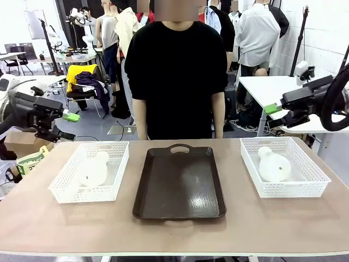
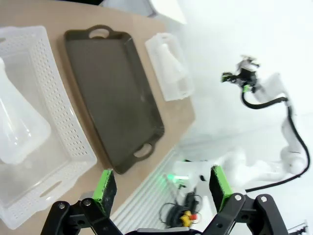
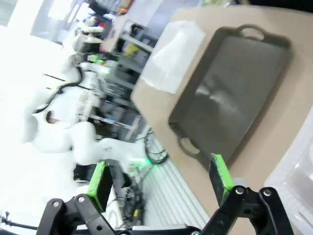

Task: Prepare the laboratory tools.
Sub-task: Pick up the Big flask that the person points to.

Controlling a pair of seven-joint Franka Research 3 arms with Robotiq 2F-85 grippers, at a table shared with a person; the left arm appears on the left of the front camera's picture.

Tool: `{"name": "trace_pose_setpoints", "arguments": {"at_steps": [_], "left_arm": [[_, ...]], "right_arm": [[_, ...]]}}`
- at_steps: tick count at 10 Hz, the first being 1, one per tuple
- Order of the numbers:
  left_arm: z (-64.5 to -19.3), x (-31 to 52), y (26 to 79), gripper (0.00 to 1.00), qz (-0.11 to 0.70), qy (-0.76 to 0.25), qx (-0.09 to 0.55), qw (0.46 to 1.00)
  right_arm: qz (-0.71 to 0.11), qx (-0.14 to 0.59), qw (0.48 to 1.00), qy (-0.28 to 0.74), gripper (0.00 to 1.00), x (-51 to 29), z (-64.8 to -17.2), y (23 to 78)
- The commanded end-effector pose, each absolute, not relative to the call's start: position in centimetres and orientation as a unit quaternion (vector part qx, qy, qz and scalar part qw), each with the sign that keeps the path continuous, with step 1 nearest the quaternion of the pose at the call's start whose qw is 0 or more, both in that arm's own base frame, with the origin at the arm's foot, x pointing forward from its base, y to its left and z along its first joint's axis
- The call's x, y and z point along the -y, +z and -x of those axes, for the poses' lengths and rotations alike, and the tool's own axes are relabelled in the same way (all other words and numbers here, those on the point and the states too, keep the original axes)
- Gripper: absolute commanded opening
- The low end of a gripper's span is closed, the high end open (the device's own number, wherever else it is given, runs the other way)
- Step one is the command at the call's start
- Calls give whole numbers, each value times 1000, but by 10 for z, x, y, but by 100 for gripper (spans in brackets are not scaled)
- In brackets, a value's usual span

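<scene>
Here, two flasks (image 1: 94,169) (image 1: 274,165) lie singly in two baskets (image 1: 82,195) (image 1: 289,189) flanking one tray (image 1: 180,188).

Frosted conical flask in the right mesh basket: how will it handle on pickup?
The translucent frosted-white conical flask seems to lie on its side in the white mesh basket, so a nudge would probably roll it. Its smooth tapered wall may slip in a pinch. It looks empty, so it is likely light.

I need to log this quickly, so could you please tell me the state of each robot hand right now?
Left hand: open, holding nothing.
Right hand: open, holding nothing.
</scene>
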State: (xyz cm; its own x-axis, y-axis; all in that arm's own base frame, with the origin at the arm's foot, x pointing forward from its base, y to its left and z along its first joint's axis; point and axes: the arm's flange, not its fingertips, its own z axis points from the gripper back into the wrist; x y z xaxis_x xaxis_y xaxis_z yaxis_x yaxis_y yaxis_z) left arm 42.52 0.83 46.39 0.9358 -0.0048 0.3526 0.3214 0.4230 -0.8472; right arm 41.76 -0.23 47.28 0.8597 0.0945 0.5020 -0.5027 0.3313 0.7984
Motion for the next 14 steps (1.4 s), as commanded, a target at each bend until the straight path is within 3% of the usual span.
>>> {"name": "trace_pose_setpoints", "arguments": {"at_steps": [1, 5, 10, 14], "left_arm": [[-435, -15, 445, 100, 581, -59, 124, 802], [-437, -31, 428, 100, 642, -29, 110, 758], [-437, -40, 433, 100, 645, -23, 104, 757], [-436, -41, 427, 100, 655, -19, 101, 749]], "right_arm": [[-598, 164, 767, 162, 100, 2, -426, 453], [-654, 143, 730, 139, 100, 6, -432, 434], [-621, 112, 768, 110, 100, 7, -448, 425], [-627, 111, 763, 109, 100, 14, -452, 428]]}}
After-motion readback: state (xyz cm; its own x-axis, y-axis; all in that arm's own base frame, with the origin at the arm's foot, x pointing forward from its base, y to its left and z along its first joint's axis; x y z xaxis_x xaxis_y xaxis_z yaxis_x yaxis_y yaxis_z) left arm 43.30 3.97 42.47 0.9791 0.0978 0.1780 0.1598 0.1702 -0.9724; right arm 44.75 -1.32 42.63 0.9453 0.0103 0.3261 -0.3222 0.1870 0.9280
